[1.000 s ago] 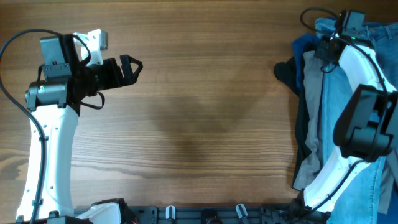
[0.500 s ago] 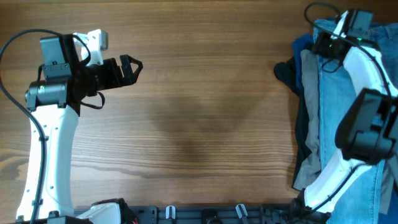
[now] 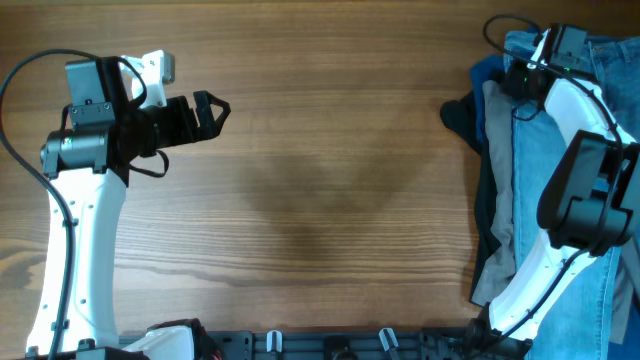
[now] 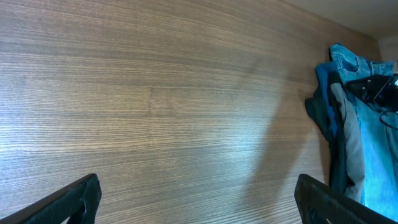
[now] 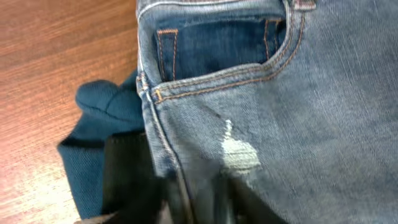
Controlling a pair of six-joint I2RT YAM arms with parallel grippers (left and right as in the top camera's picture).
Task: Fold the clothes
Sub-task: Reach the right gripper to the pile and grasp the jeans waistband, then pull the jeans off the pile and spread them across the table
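Denim jeans [image 3: 530, 190] lie lengthwise along the right edge of the bench [image 3: 320, 200], on top of a heap of clothes. You have the right pincer [image 3: 520, 80] at the far end of that heap, on the jeans' side seam below the pocket. In the right wrist view its dark fingers [image 5: 127, 174] sit either side of the jeans' side seam. They are blurred, and you cannot tell from these views whether they grip the cloth.

Your left pincer [image 3: 212, 108] hangs over bare bench at the far left, well apart from the clothes, with its jaws wide apart.

The jeans are faded light blue with tan stitching. They show a darker blue panel at the pocket opening and a pale worn patch just below it. A dark-blue garment [image 3: 487, 72] pokes out beside the waistband. Grey trousers [image 3: 497, 130] and a black garment [image 3: 460, 120] show along the heap's left side.
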